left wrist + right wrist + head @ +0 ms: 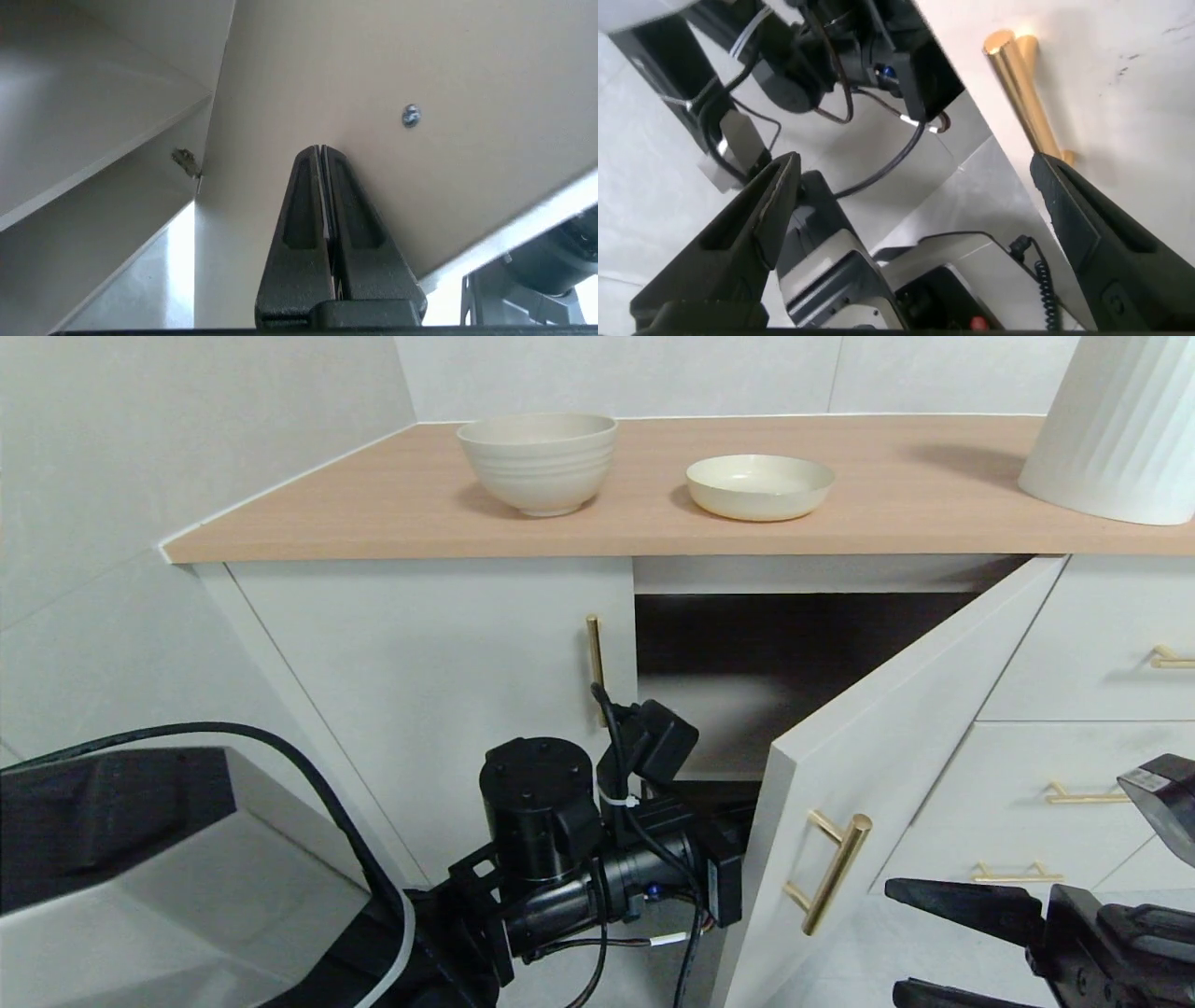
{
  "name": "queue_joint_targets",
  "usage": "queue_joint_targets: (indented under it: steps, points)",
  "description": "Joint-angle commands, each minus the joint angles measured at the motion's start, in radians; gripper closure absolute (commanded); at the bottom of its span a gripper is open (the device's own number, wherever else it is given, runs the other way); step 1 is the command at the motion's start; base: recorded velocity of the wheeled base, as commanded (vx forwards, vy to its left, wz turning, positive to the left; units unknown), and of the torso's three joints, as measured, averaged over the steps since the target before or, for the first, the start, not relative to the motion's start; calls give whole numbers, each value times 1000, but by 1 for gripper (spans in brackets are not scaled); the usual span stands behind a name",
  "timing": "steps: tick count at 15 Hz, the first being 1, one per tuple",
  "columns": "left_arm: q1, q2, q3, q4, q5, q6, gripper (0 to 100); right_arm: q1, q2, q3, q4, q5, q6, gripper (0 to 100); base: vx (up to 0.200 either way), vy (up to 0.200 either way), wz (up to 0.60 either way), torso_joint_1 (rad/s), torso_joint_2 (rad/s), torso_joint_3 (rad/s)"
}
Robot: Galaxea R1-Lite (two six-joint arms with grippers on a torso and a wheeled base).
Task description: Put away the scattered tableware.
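Two pieces of tableware stand on the wooden countertop (355, 518) in the upper part of the head view: a deep ribbed bowl (539, 462) left of centre, and a shallow dish (759, 485) near it on the right, the two not touching. A tall white ribbed vessel (1120, 429) occupies the upper right corner on the same surface. Below the countertop, one cabinet door (896, 728) stands swung outward across the centre right of the frame, exposing a dark compartment (794, 635). The adjacent door (420, 691) on the left is shut and carries a gold bar handle (594, 658) at its inner edge. Drawers (1074, 756) with gold pulls line the right edge. The left arm (560, 859) sits at lower centre, its forward end passing behind the free edge of the swung-out door. The left gripper (321, 151) has its fingers pressed together with nothing between them, tips close to a pale panel (467, 56) bearing a screw (410, 115); contact cannot be confirmed. The right gripper (896, 943), at lower right, has its fingers spread wide and empty, just beside the gold door handle (836, 868) but apart from it.
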Motion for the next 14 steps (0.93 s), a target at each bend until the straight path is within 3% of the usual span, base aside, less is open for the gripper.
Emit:
queue_joint_targets:
  steps: [1,5,14]
  points:
    - [0,2,-1,0,1,0,100,3,-12,8,0,2,-11,0,0,0,0,0,0,0]
    - [0,9,-12,4,1,-1,100,27,-41,19,0,5,-18,0,-150,0,0,4,3,1]
    - [2,23,-125,113,2,-1,100,55,-87,24,30,4,-18,0,0,0,0,0,0,0]
